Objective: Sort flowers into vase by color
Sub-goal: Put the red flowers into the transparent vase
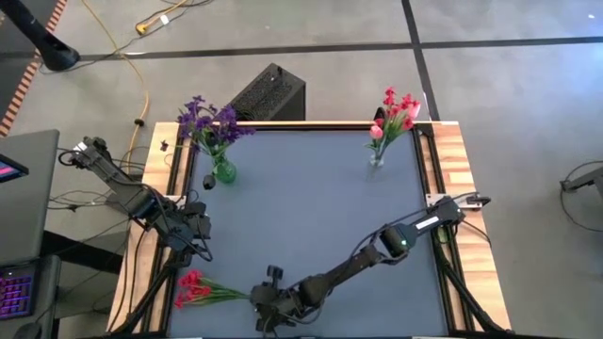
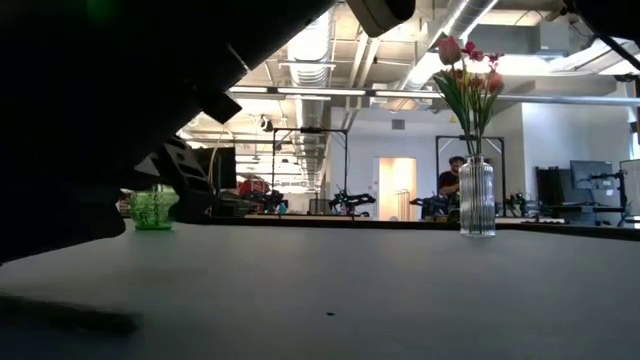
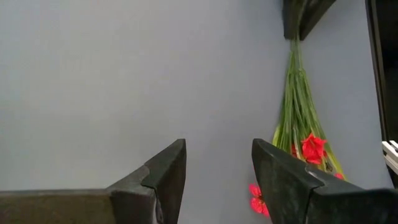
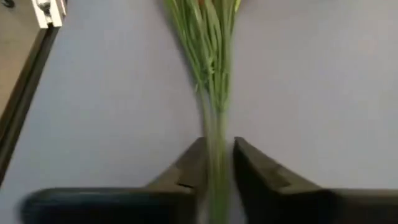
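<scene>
Seen from above, a dark grey bench (image 1: 311,217) with wooden side rails. At the far left corner, a small green vase (image 1: 224,172) already holding purple flowers (image 1: 209,121). Near the left edge, the left gripper (image 1: 202,229) hanging over bare surface, fingers (image 3: 165,177) clearly apart with nothing between them. At the near left corner, a spray of red flowers (image 1: 193,288) lying flat on the bench, blooms toward the left rail, green stems pointing toward the middle of the near edge. At the stem ends, the right gripper (image 1: 267,306), reached across from the right side. In the right wrist view, fingers (image 4: 186,174) drawn close on either side of the green stems, narrow gap filled by the stems, apparently clamped or just about to clamp; hard to tell whether the spray is lifted yet. At the far right corner, a clear glass vase (image 1: 376,160) holding pink and red flowers (image 1: 394,111). Judged progress: purple sorted, most pink and red sorted, the one red spray apparently the last loose item. Likely left to do: lifting that spray by the stems, carrying it across to the far right corner and standing it in the clear vase.
</scene>
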Available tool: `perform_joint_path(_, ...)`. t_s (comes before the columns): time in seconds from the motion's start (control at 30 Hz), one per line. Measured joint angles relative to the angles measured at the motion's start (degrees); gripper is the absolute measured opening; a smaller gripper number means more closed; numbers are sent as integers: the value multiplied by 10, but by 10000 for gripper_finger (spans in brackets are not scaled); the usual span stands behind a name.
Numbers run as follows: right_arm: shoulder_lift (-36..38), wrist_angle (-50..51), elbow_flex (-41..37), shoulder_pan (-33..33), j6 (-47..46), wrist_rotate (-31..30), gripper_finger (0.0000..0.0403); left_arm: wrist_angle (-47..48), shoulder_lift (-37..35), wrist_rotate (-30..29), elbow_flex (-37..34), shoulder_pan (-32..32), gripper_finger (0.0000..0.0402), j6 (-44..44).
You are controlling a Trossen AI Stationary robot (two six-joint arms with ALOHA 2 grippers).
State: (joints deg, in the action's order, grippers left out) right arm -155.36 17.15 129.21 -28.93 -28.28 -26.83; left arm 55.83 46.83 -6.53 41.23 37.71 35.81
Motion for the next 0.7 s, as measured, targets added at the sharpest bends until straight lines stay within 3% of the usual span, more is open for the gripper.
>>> perform_joint_path(0.13,11,39,0,-1,11,5,22,0,0,-3,0,0,171,-2)
perform_joint_path(0.27,29,83,-2,-11,23,-37,21,-4,0,-25,0,2,171,-26)
perform_joint_path(0.4,68,205,-4,-32,29,-99,21,-35,0,-66,0,13,171,-64)
perform_joint_path(0.57,120,449,-3,-76,-103,-211,21,-75,0,-94,0,18,171,-100)
perform_joint_path(0.7,153,682,-3,-122,-331,-355,21,-94,0,-140,-3,18,171,-131)
